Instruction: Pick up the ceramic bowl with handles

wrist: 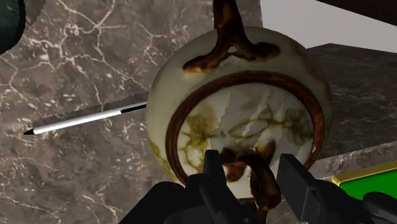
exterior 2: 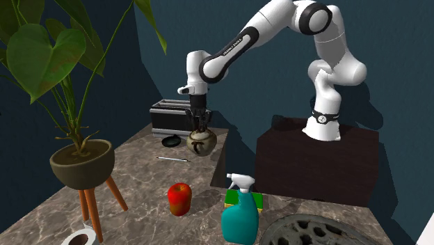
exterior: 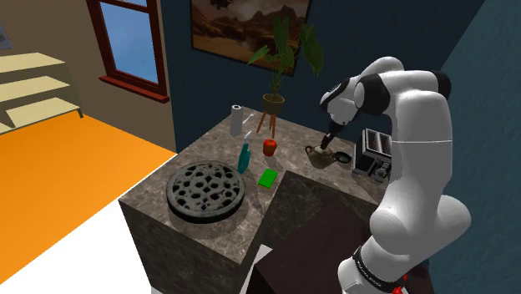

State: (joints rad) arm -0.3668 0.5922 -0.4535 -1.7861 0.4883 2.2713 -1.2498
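Observation:
The bowl [wrist: 242,95] is round and cream-coloured, with a brown rim and brown looped handles. It stands on the marble counter [exterior 2: 139,174] in front of the toaster [exterior 2: 170,116]. My gripper [wrist: 251,172] comes down on it from above, its two fingers either side of the brown handle on top, inside the rim. The second exterior view shows the gripper [exterior 2: 198,127] dipping into the top of the bowl [exterior 2: 202,143], whose base looks to rest on the counter. From the shoulder camera, the gripper [exterior: 330,142] is over the bowl [exterior: 321,155] at the counter's far end.
A pen [wrist: 89,119] lies on the counter just beside the bowl, and a small dark pan [exterior 2: 170,141] sits by the toaster. Farther off are a red apple [exterior 2: 179,199], a teal spray bottle [exterior 2: 240,212], a green sponge [exterior: 267,178], a round grate [exterior: 205,190] and a potted plant [exterior 2: 82,163].

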